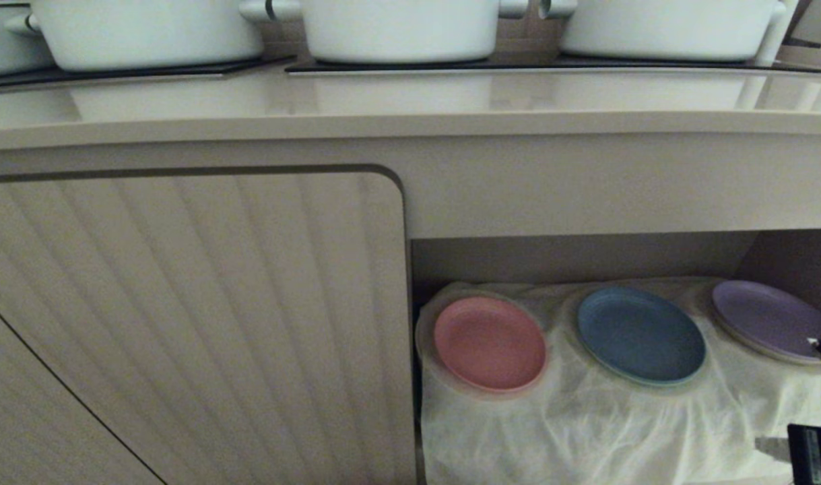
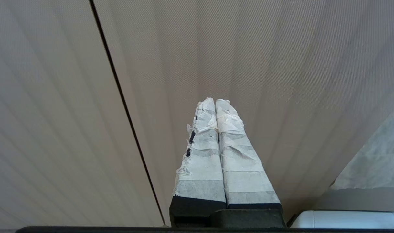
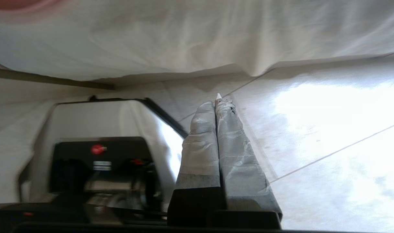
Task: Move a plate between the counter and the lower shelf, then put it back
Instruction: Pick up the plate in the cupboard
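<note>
The pink plate lies flat at the left end of the lower shelf, on its wrinkled white cloth. The beige counter runs above it. My right gripper is shut and empty. It hangs below the draped cloth and points at the tiled floor, with a sliver of the pink plate far ahead of it. Part of the right arm shows at the lower right edge of the head view. My left gripper is shut, empty, and faces the ribbed cabinet door.
A blue plate and a purple plate lie on the same shelf, to the right of the pink one. Three white pots stand on the black cooktop panels. The ribbed cabinet door closes the left side. My own base shows beside the right gripper.
</note>
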Motion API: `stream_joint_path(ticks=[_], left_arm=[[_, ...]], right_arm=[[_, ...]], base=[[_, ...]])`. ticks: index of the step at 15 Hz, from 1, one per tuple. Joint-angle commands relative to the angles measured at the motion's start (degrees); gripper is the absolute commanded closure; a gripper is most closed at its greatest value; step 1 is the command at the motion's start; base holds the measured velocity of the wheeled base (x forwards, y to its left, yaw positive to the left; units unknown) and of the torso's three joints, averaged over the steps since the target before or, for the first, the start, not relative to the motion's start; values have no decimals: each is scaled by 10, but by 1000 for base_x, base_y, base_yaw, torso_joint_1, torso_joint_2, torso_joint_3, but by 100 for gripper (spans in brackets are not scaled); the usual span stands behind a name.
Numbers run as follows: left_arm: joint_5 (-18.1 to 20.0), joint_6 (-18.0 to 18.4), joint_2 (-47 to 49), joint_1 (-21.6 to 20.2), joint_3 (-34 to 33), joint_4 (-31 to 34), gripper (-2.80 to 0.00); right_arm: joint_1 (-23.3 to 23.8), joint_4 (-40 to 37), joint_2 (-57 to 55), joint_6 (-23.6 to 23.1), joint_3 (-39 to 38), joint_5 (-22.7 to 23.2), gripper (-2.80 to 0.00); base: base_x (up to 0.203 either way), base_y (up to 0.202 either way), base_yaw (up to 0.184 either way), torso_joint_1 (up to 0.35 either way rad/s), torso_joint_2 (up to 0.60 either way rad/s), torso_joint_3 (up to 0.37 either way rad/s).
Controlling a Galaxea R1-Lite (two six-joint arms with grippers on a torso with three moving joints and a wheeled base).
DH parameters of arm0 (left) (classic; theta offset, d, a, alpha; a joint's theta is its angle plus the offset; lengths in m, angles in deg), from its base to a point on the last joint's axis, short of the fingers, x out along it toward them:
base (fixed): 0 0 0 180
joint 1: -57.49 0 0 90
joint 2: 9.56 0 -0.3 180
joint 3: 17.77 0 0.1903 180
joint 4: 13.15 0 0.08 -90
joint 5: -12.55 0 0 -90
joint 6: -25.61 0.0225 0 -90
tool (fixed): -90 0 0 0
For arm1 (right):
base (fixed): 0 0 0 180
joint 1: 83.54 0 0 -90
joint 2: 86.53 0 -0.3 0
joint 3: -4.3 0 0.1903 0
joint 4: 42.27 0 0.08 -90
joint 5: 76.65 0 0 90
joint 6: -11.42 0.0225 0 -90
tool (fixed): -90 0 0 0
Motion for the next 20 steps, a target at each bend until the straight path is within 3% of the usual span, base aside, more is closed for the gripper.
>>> stream_joint_path(ticks=[1,8,20], left_arm=[[0,0,0,0,0,0,0],[0,0,0,0,0,0,0],[0,0,0,0,0,0,0]], right_arm=[[11,0,33,-12,-9,0,0],[13,-1,174,-50,-72,0,0],[-5,-3,374,-54,-151,-37,0]], base=[[0,0,0,0,0,0],[0,0,0,0,0,0],[0,0,0,0,0,0]])
